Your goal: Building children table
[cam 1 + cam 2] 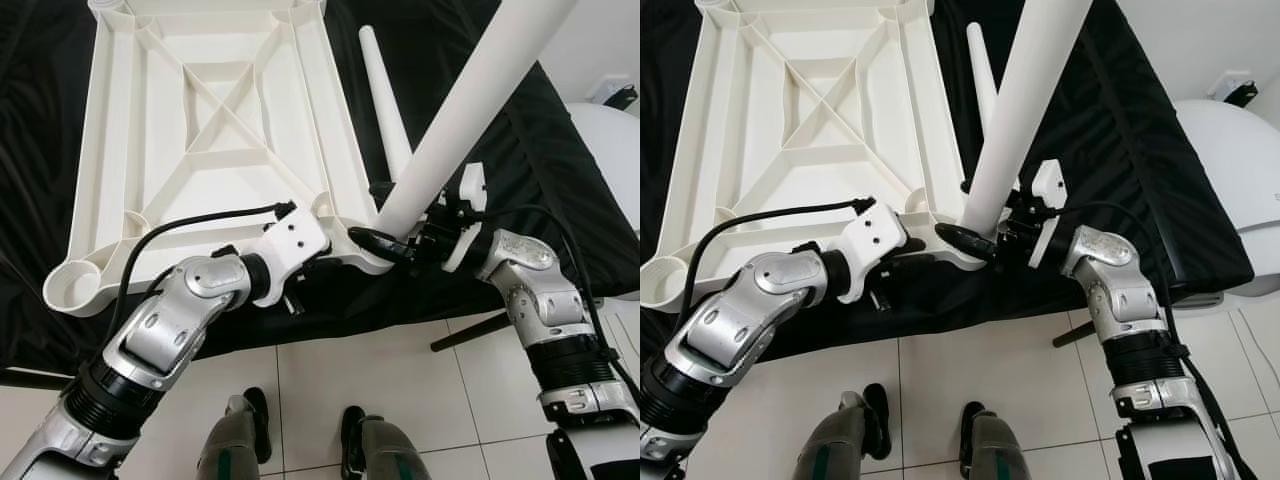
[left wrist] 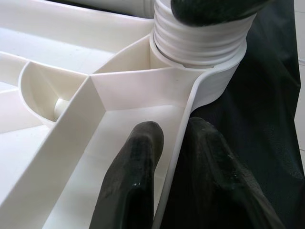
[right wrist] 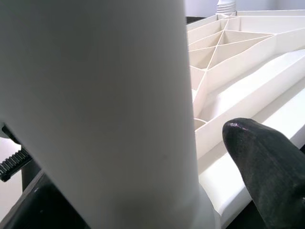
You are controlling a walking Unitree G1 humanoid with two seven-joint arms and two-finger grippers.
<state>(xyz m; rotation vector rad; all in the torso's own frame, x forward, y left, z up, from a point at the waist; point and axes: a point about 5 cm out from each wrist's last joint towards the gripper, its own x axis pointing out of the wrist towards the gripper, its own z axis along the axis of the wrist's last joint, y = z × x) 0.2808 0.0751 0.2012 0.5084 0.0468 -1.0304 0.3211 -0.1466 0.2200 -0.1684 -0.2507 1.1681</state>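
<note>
Table leg (image 3: 95, 109) between right fingers (image 3: 267, 162)

The table top (image 1: 200, 140) lies upside down, ribs upward, on a cloth-covered bed (image 1: 530, 150), with tiled floor (image 1: 330, 380) in front of it. At its near right corner a table leg (image 1: 470, 110) stands in the corner socket (image 2: 217, 78), tilted up and to the right, its threaded end seated in the ring. The right hand (image 1: 400, 243) is open around the base of this leg, from the right. The left hand (image 2: 164, 157) straddles the near edge wall of the table top, just left of that socket, one finger inside and one outside. A spare leg (image 1: 385, 110) lies on the bed, right of the table top and behind the tilted leg. The near left corner socket (image 1: 70, 290) sits at the bed's front edge.
</note>
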